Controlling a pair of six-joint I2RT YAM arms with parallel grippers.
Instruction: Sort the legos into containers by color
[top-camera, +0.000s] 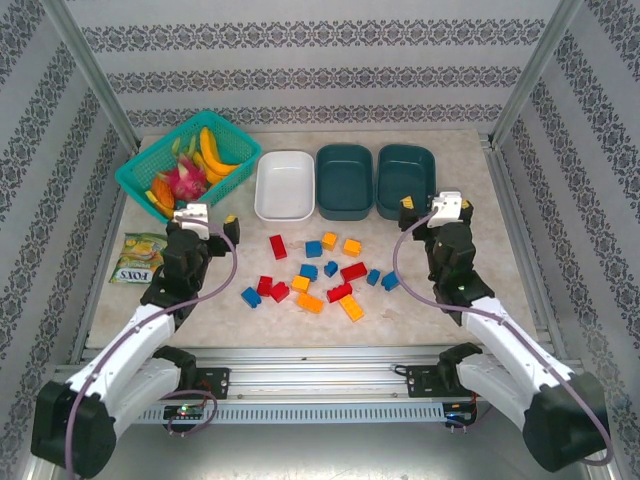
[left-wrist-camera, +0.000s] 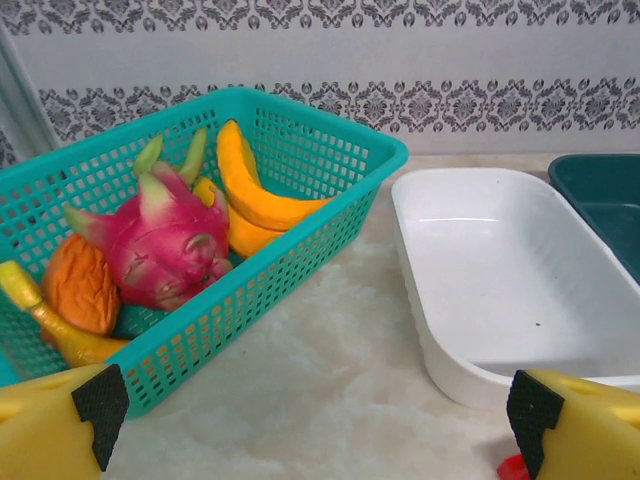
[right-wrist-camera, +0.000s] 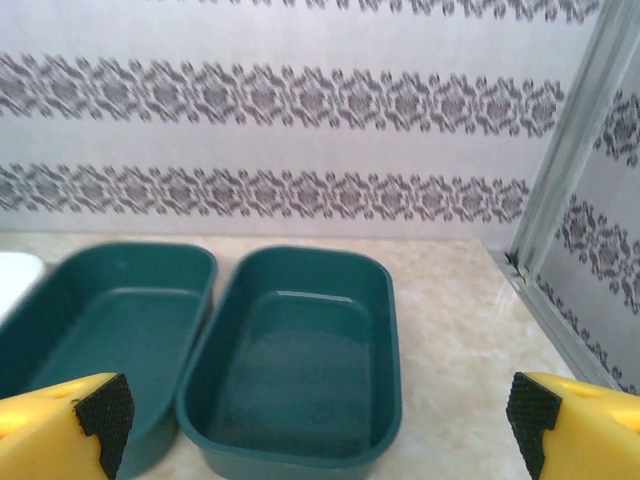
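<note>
- The legos (top-camera: 308, 271) lie scattered on the middle of the tabletop, toward its near edge, between the two arms. They are red, blue and orange-yellow, and none is in a tub yet.
- Some bricks lie alone, others touch a neighbour, for example the red pair (top-camera: 271, 288) on the left side of the group.
- The white tub (top-camera: 284, 185) and the two dark teal tubs (top-camera: 344, 180) (top-camera: 406, 178) stand in a row along the far edge, all three empty.
- The left gripper (left-wrist-camera: 318, 425) hovers just before the fruit basket with its jaws wide apart and nothing between them. The right gripper (right-wrist-camera: 320, 420) faces the teal tubs, also released and empty.
- The step in hand seems to be the first pick. It is wise to fix one colour for each tub and to let each arm take the bricks on its own side.
- A lone brick is the better start. The fingers should come straight down over its short sides, so that no neighbour is pushed.
- The lattice basket (top-camera: 150, 165) with toy fruit at the far left corner and the snack packet (top-camera: 137, 258) at the left edge are no part of the sorting.
</note>
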